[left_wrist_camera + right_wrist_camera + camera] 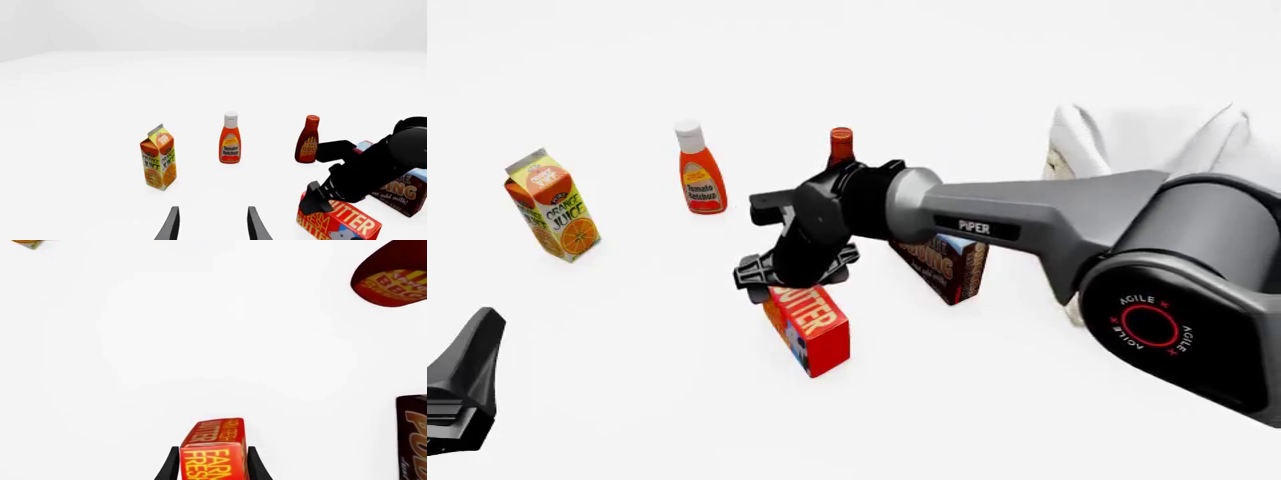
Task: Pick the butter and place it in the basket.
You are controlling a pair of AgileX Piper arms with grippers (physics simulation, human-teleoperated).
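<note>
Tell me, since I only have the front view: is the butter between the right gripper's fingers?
Observer: Yes. The right wrist view shows the butter between the right gripper's fingers, one on each side.
Reviewer: Is the left gripper open?
Observer: Yes. In the left wrist view, the left gripper's fingers stand apart with nothing between them.
Reviewer: What is the red-capped thing behind the right arm?
Observer: A BBQ bottle, standing upright beside the ketchup.
</note>
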